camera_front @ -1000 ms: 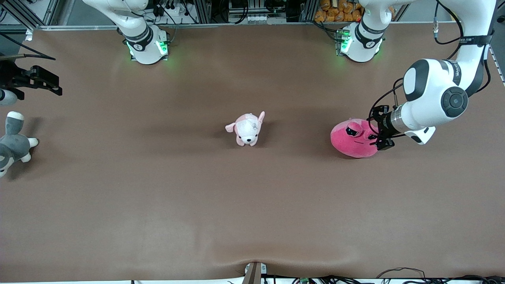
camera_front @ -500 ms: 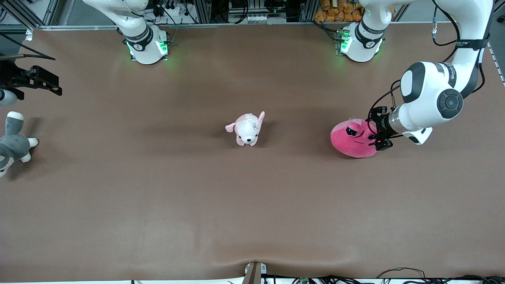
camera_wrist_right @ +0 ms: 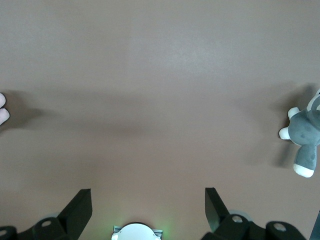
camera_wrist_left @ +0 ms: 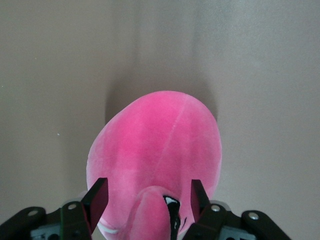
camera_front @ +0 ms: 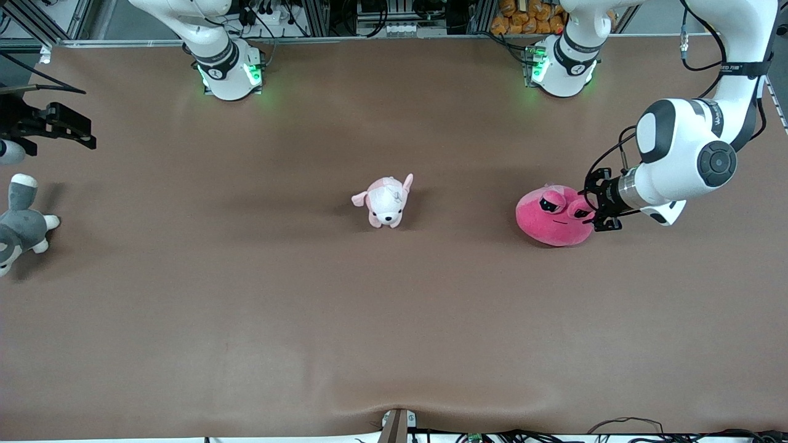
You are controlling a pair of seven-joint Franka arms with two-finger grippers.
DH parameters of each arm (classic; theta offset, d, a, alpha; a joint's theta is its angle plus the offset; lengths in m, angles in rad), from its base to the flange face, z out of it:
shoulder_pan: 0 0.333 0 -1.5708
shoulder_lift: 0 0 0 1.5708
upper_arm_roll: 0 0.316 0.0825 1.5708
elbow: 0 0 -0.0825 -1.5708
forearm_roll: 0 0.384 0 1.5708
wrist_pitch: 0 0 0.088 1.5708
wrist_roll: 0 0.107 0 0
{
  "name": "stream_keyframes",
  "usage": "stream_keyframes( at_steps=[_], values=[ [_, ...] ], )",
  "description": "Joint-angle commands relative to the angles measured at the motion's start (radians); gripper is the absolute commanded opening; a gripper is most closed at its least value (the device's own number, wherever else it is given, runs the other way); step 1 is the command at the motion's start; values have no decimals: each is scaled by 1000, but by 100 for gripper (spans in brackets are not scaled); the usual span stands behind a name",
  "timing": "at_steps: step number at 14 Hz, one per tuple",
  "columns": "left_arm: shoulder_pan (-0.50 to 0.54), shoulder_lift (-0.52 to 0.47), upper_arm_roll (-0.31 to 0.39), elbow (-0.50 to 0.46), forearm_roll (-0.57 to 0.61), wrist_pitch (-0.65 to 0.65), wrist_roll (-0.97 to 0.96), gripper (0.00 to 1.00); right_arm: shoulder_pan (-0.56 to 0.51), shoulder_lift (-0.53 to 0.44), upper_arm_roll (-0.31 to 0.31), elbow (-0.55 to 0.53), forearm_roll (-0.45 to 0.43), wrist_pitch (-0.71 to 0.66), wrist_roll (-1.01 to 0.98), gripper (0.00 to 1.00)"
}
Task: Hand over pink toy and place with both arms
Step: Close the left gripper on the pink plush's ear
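Front view: pink toy (camera_front: 554,216) on bench (camera_front: 394,307), toward the left arm's end; left hand (camera_front: 596,206) at its edge.

Left wrist view: fingers (camera_wrist_left: 98,200) straddle the toy's bulging eye, gaps visible, not yet clamped.

Right wrist view: right hand (camera_wrist_right: 147,207) waits, fingers apart, over bare bench.

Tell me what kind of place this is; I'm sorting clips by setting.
Likely a robotics lab: two Franka arms bolted to a brown-covered table, aluminium framing and cables along its edge, with plush toys such as the pink toy as props.
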Motion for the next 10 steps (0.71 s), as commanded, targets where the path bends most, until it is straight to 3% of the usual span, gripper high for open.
stream_keyframes(
  at_steps=[1, 4, 10],
  values=[
    [5, -1, -10, -5, -13, 17, 5, 72, -14, 10, 6, 19, 7, -12, -3, 100],
    [2, -4, -14, -5, -31, 17, 7, 71, -14, 12, 6, 19, 7, -12, -3, 100],
    [-3, -2, -29, -3, -47, 17, 7, 46, -14, 10, 6, 19, 7, -12, -5, 100]
  ],
)
